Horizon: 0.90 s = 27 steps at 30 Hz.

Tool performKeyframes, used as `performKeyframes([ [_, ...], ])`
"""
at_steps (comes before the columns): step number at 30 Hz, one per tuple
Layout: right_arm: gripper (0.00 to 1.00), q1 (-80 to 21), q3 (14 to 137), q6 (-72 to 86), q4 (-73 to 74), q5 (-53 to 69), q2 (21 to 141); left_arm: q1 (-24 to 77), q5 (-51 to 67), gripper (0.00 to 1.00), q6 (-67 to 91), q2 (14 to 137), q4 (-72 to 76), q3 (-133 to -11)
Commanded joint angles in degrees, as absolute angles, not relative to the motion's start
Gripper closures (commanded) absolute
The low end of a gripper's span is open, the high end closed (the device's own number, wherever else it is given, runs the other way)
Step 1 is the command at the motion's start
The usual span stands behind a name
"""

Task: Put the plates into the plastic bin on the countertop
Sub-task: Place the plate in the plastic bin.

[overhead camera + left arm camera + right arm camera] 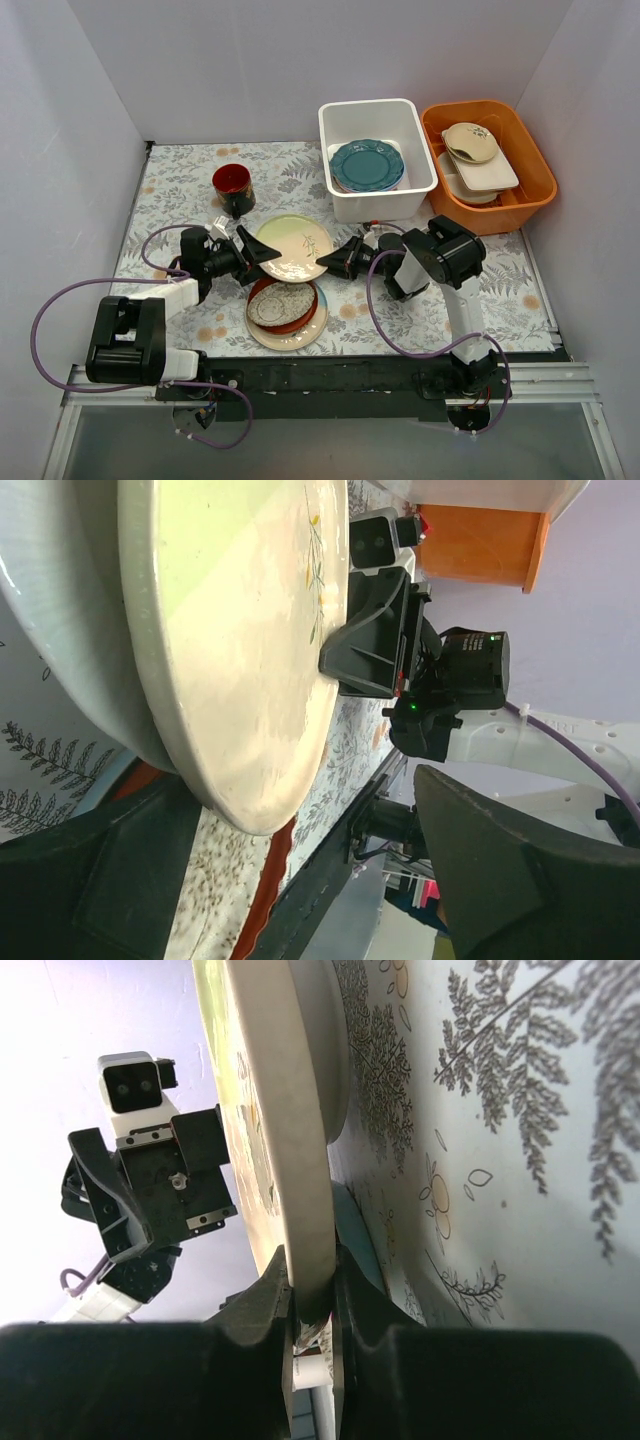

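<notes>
While right jaws pinch cream plate (294, 247) rim above desk (180, 190), left jaws stand spread round its left edge. Back left jaws straight off, then carry plate level to bin (340, 112), far right; lay on teal plate (367, 165).

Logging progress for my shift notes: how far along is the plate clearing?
Done: a teal plate lies in the plastic bin. In hand: the right gripper grips the pale cream plate, left gripper open at its opposite edge. Left: that plate, plus the red-brown plate stacked on the cream-and-blue plate.
</notes>
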State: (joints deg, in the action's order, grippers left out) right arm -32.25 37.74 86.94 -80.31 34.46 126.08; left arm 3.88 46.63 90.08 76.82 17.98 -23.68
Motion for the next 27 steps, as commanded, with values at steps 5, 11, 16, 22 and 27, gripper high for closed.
performKeyframes([
  [5,0.99,-32.43,36.12,81.04,-85.88,34.63,120.5,4.04,47.02,0.05,86.66,74.27,16.44,-26.19],
  [11,0.99,-32.52,35.6,75.59,-79.2,33.93,116.2,4.04,46.14,0.02,86.13,74.36,15.73,-26.19],
  [16,0.99,-32.52,35.07,72.25,-75.15,33.14,112.6,4.04,45.36,0.02,85.78,74.71,15.21,-26.1],
  [22,0.99,-32.52,34.98,68.29,-69.44,32.52,108.47,4.04,44.03,0.02,84.99,74.18,13.63,-26.28],
  [27,0.99,-32.52,34.37,65.92,-66.62,31.99,104.95,4.04,42.45,0.02,84.03,73.83,12.13,-26.63],
])
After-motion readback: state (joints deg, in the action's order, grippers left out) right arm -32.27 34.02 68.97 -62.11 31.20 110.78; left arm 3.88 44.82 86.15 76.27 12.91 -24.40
